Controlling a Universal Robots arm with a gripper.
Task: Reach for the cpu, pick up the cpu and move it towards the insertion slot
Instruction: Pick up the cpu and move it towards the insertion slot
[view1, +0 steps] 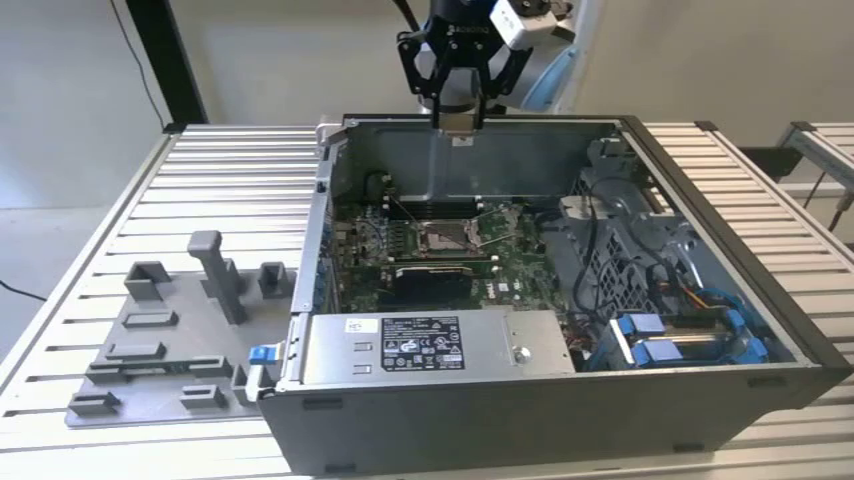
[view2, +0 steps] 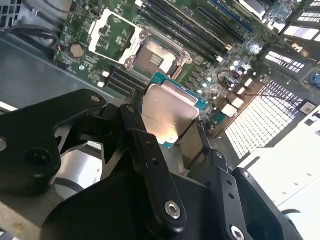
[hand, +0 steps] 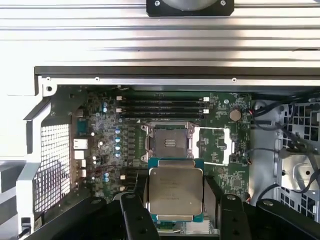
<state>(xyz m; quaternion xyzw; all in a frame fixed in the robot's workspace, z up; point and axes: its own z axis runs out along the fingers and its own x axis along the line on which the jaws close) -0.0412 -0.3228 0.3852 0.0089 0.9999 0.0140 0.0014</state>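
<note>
One cpu (hand: 175, 191), flat and square with a matt silver lid on a teal rim, is clamped edge to edge between my gripper (hand: 175, 200) fingers (hand: 212, 197), held in the air above the motherboard (hand: 225, 175), just short of the one insertion slot (hand: 167, 141) with its shiny metal frame and tan centre. Both wrist views show this hold. The exterior view shows my gripper (view1: 458, 120) above the open computer case (view1: 747, 300), with one grey plastic fixture plate (view1: 147, 350) on the ribbed table (view1: 227, 170) beside that case.
</note>
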